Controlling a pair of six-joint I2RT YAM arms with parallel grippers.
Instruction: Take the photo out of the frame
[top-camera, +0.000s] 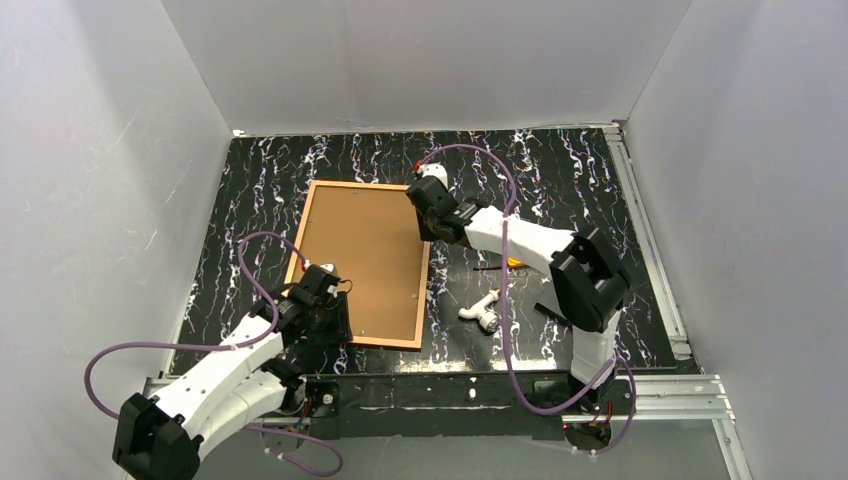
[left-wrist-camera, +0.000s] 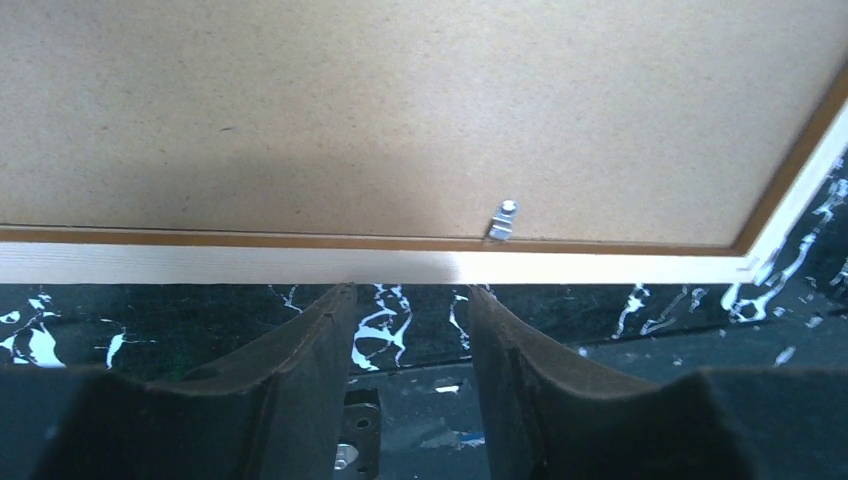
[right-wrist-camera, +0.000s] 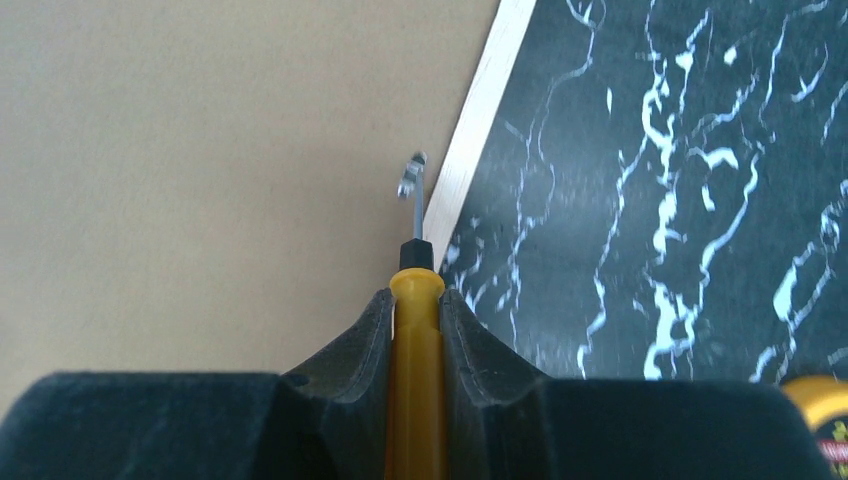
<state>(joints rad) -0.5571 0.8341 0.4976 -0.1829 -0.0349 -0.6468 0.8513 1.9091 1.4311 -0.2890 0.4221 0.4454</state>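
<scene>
The frame lies back-up at centre-left of the overhead view on a black marbled table, tan board showing. At its upper right edge, the right gripper clamps a yellow-handled screwdriver, the tip at a small metal clip. The left gripper hovers just short of the lower left edge, fingers moderately apart and holding nothing.
</scene>
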